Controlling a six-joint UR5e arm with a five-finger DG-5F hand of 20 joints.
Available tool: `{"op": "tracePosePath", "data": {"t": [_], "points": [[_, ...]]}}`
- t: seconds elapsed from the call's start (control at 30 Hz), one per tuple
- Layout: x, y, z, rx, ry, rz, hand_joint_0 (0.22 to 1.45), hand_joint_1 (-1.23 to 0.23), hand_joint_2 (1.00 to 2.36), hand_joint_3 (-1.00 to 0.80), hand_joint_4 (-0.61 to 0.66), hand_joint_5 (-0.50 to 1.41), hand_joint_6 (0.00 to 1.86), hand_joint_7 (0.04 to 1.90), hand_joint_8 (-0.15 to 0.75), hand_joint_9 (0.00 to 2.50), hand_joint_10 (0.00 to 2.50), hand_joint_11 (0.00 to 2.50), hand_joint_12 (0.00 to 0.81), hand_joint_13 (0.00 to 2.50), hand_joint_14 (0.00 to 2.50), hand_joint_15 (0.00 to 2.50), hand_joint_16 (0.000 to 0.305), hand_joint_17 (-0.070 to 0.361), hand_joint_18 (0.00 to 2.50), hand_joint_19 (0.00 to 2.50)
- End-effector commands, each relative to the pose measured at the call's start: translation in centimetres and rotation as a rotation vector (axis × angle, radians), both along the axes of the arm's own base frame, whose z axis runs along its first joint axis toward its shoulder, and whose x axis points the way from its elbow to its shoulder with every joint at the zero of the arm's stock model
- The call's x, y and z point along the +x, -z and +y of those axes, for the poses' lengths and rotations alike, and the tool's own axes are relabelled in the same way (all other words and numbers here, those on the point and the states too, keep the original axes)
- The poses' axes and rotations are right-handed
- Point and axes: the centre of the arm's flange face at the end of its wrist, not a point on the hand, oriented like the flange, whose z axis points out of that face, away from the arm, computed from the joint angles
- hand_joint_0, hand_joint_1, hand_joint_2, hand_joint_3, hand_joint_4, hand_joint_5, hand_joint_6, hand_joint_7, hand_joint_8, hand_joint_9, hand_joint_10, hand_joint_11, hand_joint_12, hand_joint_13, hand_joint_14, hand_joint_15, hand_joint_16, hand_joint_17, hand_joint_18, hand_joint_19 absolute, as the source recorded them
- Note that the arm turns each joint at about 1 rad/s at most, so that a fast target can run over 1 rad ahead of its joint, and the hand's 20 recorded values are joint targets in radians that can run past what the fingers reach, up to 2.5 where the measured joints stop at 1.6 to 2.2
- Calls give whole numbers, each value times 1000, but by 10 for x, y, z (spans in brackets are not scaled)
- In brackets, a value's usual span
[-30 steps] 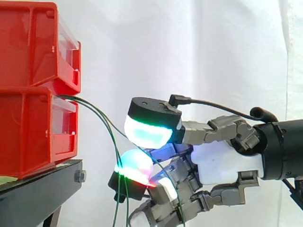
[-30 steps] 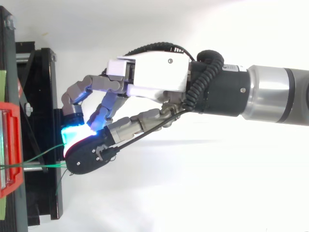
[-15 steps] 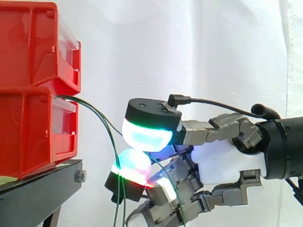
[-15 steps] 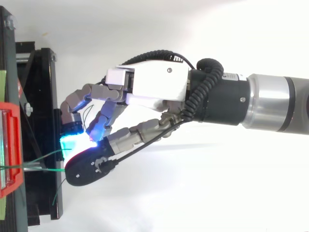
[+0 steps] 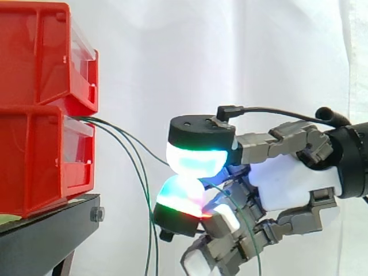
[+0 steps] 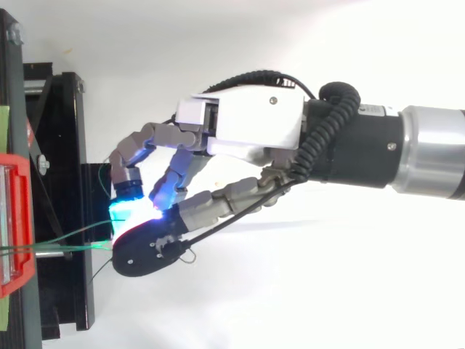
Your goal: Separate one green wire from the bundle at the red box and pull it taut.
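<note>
Two red bins stacked at left on black stand, white curtain behind. Lower one = the red box, w/ upper red bin sitting on top.

Bundle of thin green wires out of red box's front at top edge, just under upper bin. Fanning right, then drooping. A couple hanging loose in front of stand, off bottom of side view.

One green wire split off from the rest, running from box toward the hand in a shallow line w/ slight curve, not dead straight. In side view, ending at seam btw two glowing pads.

Hand in from right on arm, approx level w/ red box, well apart from box front. Clamped on that green wire: upper pad, cyan-green, on top. Lower pad, white/green/red, pressed against it from below, wire nipped btw. Other fingers curled under palm, tips down-left.

Further length of green wire out behind the pinch, crossing curled fingers & dropping off bottom edge.

Top view: pinch just off stand's right edge. Second wire near-parallel beside the separated one, reaching toward hand's black-backed finger. Cannot tell whether touching it.
</note>
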Motion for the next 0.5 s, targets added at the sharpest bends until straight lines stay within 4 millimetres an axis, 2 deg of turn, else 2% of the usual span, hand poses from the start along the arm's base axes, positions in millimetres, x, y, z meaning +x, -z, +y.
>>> {"op": "tracePosePath", "data": {"t": [0.0,0.13,0.23,0.37,0.47], "points": [[-5,-5,0,-5,8,28,629,-738,1023,-154,102,-200,868,1206,312,1035,24,796,324,899,16,447,44,99,699,425],[-5,-6,0,-3,18,29,641,-759,1025,-135,67,-204,873,1175,309,1007,24,794,322,891,16,442,44,100,698,417],[-5,-8,0,0,20,27,654,-778,1022,-178,100,-208,871,1121,302,980,23,784,320,878,16,440,44,100,690,410],[-4,-18,0,2,20,13,669,-836,1003,-467,164,-210,855,1125,284,953,23,759,316,868,16,441,44,99,672,401],[-7,-29,0,-3,19,12,628,-850,1000,-500,177,-213,847,1105,281,910,22,751,314,849,16,431,44,98,651,403]]}}
